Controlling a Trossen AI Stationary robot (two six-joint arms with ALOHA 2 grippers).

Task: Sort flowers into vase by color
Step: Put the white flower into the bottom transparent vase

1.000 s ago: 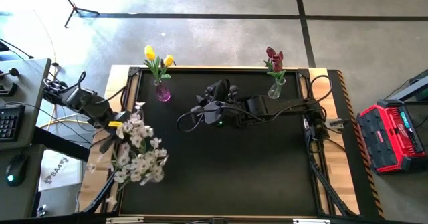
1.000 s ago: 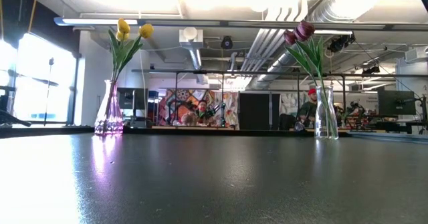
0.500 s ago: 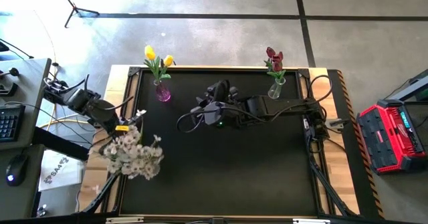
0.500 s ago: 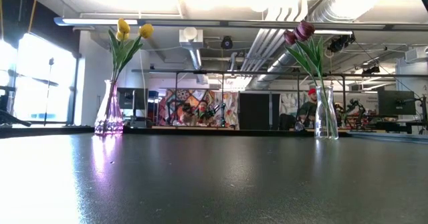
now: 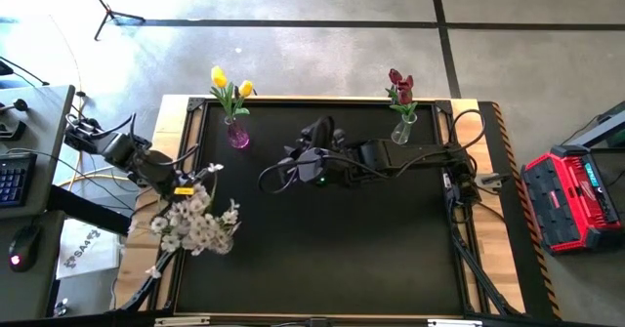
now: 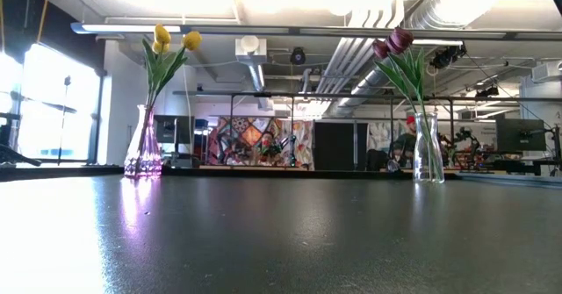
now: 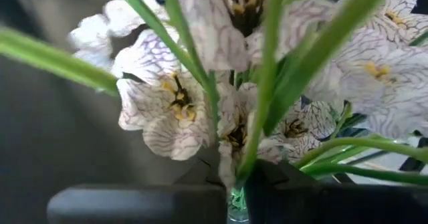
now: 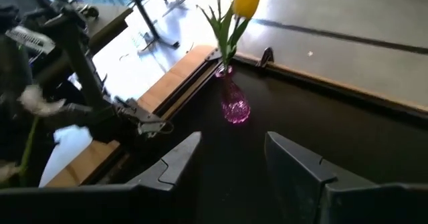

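white spray (image 5: 195, 224) sat clamped in my left gripper (image 5: 182, 188); i'd lower it slowly. right gripper (image 8: 234, 160) waited, fingers parted.

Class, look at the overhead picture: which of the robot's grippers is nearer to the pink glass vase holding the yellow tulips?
The left gripper, gripping the white blossom spray, lies diagonally front-left of the pink glass vase. The right gripper, empty, hovers mid-table beside it, slightly nearer.

Your high view looks straight down on the whole table (image 5: 322, 249); the low one sits at tabletop height facing the room. Both catch the pink vase (image 5: 237, 135) and clear vase (image 5: 401, 129). Wrist cams ride close.
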